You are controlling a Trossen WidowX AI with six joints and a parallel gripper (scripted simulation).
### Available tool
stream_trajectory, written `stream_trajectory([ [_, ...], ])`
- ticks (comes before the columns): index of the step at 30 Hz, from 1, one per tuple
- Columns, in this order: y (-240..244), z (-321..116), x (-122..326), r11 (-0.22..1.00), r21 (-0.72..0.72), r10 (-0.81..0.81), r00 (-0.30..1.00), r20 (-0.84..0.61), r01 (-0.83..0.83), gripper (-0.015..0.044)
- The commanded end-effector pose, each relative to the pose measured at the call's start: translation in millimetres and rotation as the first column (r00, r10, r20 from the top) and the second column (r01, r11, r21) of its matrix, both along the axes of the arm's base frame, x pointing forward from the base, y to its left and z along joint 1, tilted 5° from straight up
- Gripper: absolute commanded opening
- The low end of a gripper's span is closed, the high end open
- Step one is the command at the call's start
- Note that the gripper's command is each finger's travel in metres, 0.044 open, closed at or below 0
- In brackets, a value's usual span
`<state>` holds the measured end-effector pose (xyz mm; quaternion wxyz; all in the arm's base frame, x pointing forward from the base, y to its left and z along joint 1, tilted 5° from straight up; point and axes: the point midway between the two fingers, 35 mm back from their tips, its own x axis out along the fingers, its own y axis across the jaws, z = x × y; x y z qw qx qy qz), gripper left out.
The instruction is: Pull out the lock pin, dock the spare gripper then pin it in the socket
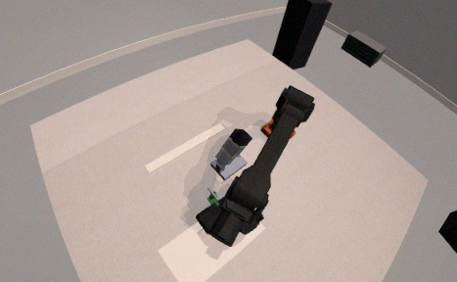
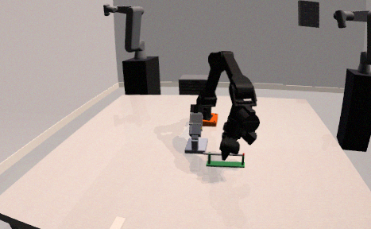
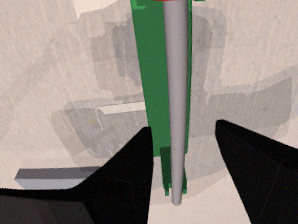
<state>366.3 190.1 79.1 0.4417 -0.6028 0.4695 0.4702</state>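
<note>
Over the green rack (image 1: 213,200) (image 2: 225,164) (image 3: 152,80), the black arm (image 1: 278,142) (image 2: 236,71) reaches down with its gripper (image 2: 225,156) (image 3: 184,131) spread and nothing pinched between the fingers. In the wrist view one dark fingertip appears on each side of the grey lock pin (image 1: 210,191) (image 2: 218,154) (image 3: 176,100), with a visible gap to either side. The pin lies level along the rack, raised above its green strip by an upright near each end; its plain end sticks out past one upright, on the side toward the mount, and its red end (image 2: 243,154) (image 3: 162,0) is at the other. Near the rack, a flat grey mount plate (image 1: 233,168) (image 2: 202,145) (image 3: 55,183) rests on the pale table (image 1: 100,196) (image 2: 101,179) (image 3: 250,30). Above that plate the spare gripper (image 1: 234,143) (image 2: 195,124) stands upright, its body grey and its top dark; whether it is fully seated in the socket is too small to tell. The arm rises from an orange base plate (image 1: 268,129) (image 2: 213,122) farther back on the table. From above, the arm hides part of the rack and pin, as well as its own fingertips.
</note>
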Motion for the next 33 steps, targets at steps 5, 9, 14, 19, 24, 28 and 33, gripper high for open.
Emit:
stream_trajectory([
  [5,0,-18,-3,1.000,-0.004,-0.004,1.000,-0.014,0.004,0.0180],
  [9,1,-24,-3,1.000,-0.004,-0.004,1.000,-0.014,0.004,0.0180],
  [14,1,-24,-3,1.000,-0.004,-0.004,1.000,-0.014,0.004,0.0180],
  [19,1,-24,-3,1.000,-0.004,-0.004,1.000,-0.014,0.004,0.0180],
  [24,1,-24,-3,1.000,-0.004,-0.004,1.000,-0.014,0.004,0.0180],
  [28,1,-24,-3,1.000,-0.004,-0.004,1.000,-0.014,0.004,0.0101],
  [33,1,-24,-3,1.000,-0.004,-0.004,1.000,-0.014,0.004,0.0000],
])
